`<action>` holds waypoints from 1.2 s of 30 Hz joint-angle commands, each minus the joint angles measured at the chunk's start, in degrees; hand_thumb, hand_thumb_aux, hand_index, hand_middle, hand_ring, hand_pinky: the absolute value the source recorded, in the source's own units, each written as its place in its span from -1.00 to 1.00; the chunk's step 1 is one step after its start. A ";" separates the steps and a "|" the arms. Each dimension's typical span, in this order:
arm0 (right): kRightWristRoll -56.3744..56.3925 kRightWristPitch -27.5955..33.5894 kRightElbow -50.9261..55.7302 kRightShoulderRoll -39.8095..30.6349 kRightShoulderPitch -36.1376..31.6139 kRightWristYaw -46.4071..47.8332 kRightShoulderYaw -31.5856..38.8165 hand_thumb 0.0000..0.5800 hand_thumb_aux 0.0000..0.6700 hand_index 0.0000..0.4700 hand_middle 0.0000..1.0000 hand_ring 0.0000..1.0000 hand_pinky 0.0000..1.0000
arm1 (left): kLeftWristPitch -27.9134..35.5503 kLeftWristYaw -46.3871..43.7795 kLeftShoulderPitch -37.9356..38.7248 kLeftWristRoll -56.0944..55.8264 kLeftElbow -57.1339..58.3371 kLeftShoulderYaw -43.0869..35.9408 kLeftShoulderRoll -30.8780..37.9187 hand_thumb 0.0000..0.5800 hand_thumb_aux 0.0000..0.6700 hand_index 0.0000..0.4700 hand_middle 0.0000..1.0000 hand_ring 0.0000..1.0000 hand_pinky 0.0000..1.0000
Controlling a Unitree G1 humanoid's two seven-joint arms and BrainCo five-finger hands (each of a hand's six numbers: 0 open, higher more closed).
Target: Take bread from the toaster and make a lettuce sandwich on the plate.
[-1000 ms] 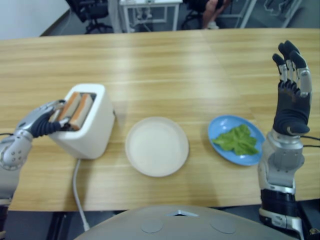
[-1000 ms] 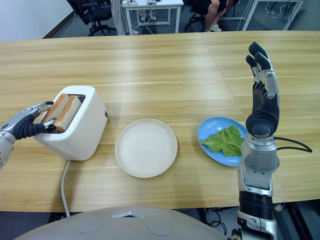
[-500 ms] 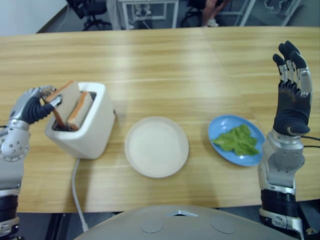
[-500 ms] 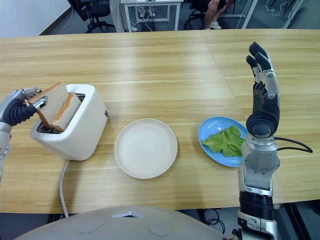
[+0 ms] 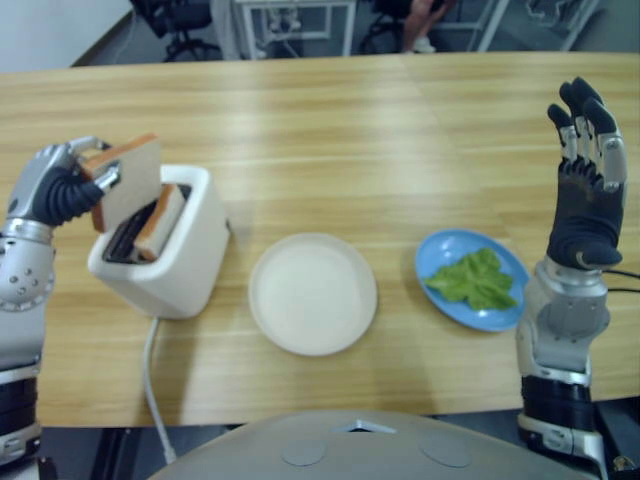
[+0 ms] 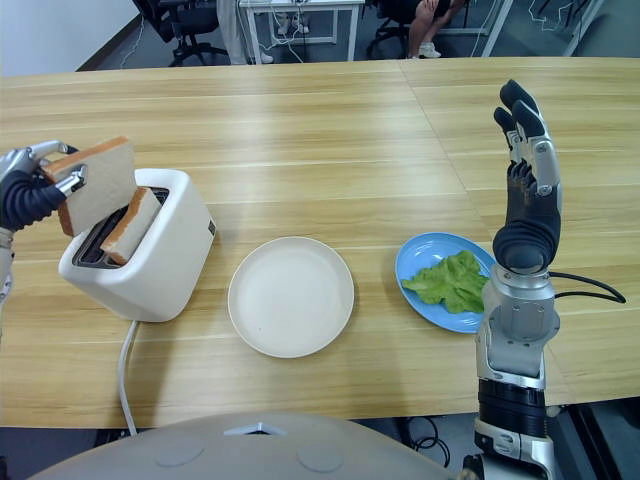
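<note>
Brown-crusted bread slice (image 6: 98, 185) sits pinched in the left hand (image 6: 26, 192) above the white toaster (image 6: 165, 265).

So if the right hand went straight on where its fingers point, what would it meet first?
Probably nothing. The right hand stands upright beside the blue plate, open fingers pointing up and away from the table. Depth is unclear, but that line looks free.

The toaster (image 6: 160, 270), a bread slice (image 6: 128, 222) in it, stands left of the plate (image 6: 290, 296). The lettuce (image 6: 450, 283) on its dish (image 6: 415, 262) lies right of it.
</note>
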 commanded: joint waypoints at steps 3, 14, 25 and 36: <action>0.41 0.17 0.80 -0.14 -0.99 0.28 -0.26 -1.00 -1.00 -1.00 -1.00 -1.00 -1.00 | -1.10 0.93 -2.70 0.16 -1.56 -0.93 -0.47 1.00 1.00 0.96 1.00 1.00 1.00; -0.50 -1.19 3.96 1.07 -4.26 -0.06 0.72 -1.00 -1.00 -1.00 -1.00 -1.00 -1.00 | -7.81 1.10 -18.06 5.61 -1.54 -14.22 -1.79 1.00 1.00 0.96 1.00 1.00 1.00; 0.80 -2.55 7.23 1.12 -7.10 0.38 1.35 -1.00 -1.00 -1.00 -1.00 -1.00 -1.00 | -19.58 5.46 -22.47 20.61 8.55 -35.25 -8.60 1.00 1.00 0.96 1.00 1.00 1.00; 0.91 -2.21 6.23 1.36 -6.67 0.34 2.18 -1.00 -1.00 -1.00 -1.00 -1.00 -1.00 | -32.01 16.88 -18.23 32.60 17.32 -46.39 -9.89 1.00 1.00 0.96 1.00 1.00 1.00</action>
